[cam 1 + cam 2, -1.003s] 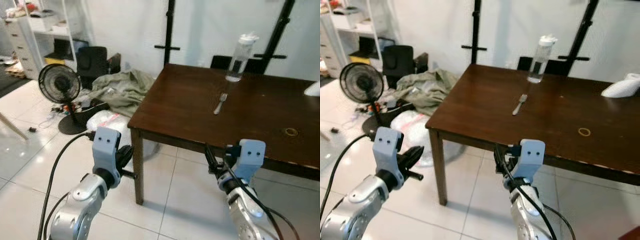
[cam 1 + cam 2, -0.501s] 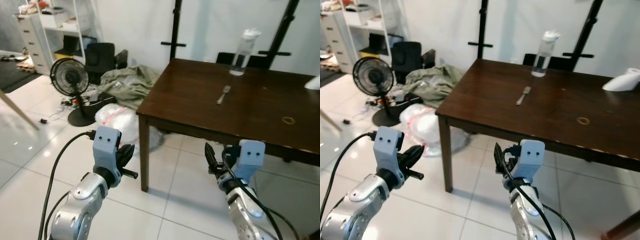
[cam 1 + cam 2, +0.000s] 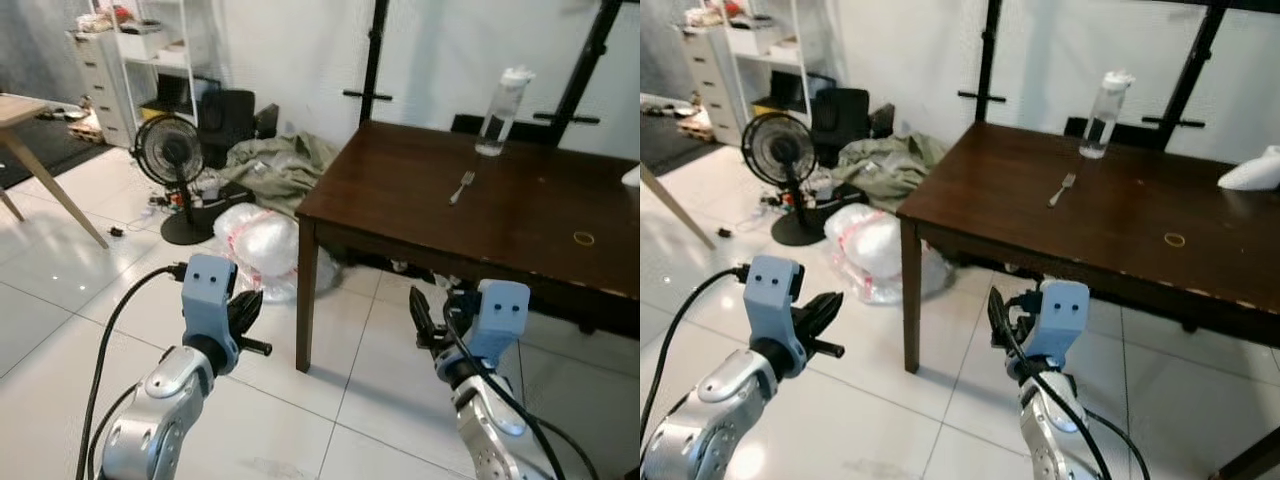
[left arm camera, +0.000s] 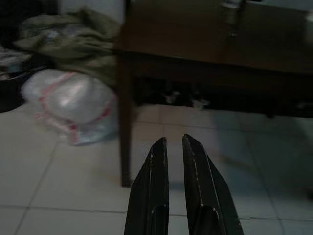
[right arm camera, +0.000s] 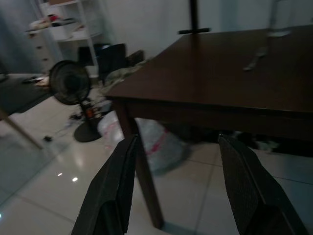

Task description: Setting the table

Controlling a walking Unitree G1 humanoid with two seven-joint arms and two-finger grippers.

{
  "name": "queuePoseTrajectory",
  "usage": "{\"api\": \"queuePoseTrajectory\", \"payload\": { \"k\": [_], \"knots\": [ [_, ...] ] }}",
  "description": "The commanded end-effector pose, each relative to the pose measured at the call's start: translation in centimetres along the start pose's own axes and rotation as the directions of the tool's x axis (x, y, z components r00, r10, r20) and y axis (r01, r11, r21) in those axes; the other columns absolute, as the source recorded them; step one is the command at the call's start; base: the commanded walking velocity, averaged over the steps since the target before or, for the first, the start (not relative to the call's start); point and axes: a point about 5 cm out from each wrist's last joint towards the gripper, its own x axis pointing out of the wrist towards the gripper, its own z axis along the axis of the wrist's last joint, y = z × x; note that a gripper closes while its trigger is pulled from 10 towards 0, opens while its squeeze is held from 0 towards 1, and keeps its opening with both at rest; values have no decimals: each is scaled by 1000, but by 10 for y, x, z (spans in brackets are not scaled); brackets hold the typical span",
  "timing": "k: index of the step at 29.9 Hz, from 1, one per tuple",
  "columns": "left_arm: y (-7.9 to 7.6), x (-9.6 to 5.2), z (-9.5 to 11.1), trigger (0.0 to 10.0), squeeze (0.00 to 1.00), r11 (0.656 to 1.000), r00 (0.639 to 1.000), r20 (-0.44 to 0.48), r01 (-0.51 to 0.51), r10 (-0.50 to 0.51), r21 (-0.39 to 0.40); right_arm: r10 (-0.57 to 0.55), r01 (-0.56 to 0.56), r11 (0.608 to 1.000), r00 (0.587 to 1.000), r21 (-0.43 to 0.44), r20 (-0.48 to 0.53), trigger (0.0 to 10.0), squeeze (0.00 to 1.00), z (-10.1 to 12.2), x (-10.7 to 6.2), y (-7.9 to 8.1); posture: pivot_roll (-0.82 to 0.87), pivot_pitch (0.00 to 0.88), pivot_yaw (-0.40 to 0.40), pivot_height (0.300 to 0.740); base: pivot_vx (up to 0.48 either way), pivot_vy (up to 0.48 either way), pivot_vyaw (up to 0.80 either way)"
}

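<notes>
Dark brown wooden table [image 3: 520,215] stood on the white tiled floor [image 3: 60,290] ahead of the robot, to its right, with one corner leg [image 3: 306,300] nearest. On the tabletop lay a silver metal fork [image 3: 460,187], with a clear plastic water bottle [image 3: 498,110] upright behind it near the far edge and a small ring-shaped object [image 3: 583,238] lying well apart to the right. Left of the table, a heap of olive-green cloth [image 3: 275,170] and a white plastic bag [image 3: 262,240] rested on the floor, with a black pedestal fan [image 3: 176,170] further left. The left gripper [image 4: 174,143] hung low over the tiles with its two black fingers nearly together. The right gripper [image 5: 177,161] hung before the table edge, fingers spread wide apart; neither held anything.
</notes>
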Motion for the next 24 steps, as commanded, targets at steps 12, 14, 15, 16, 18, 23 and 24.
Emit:
{"api": "queuePoseTrajectory", "payload": {
  "k": [12,14,15,16,18,23,24],
  "knots": [
    [2,2,-6,10000,0,999,998,-36,-53,53,11,51,-51,999,998,3,-34,10000,0,-5,-4,5,71,41,51,740,0,0,707],
    [3,2,-7,10000,0,998,997,-38,-63,63,17,58,-58,998,998,7,-33,10000,0,-5,-5,6,71,41,51,740,0,0,800],
    [4,2,-7,10000,0,998,997,-39,-68,69,19,61,-61,998,998,8,-32,10000,0,-5,-5,6,72,44,52,740,0,0,800],
    [4,2,-7,10000,0,997,997,-39,-73,74,20,63,-63,998,997,9,-32,10000,0,-5,-5,6,72,44,52,740,0,0,800],
    [5,3,-7,10000,0,997,996,-39,-79,80,25,66,-66,998,997,11,-31,10000,0,-5,-6,7,72,44,52,740,0,0,800],
    [5,3,-8,10000,0,995,995,-42,-91,92,26,70,-70,997,997,13,-29,10000,0,-5,-6,7,72,44,52,740,0,0,800],
    [6,3,-8,10000,0,994,993,-44,-105,106,27,72,-72,997,997,15,-29,10000,0,-5,-6,8,72,44,52,740,0,0,800]
  ]
}}
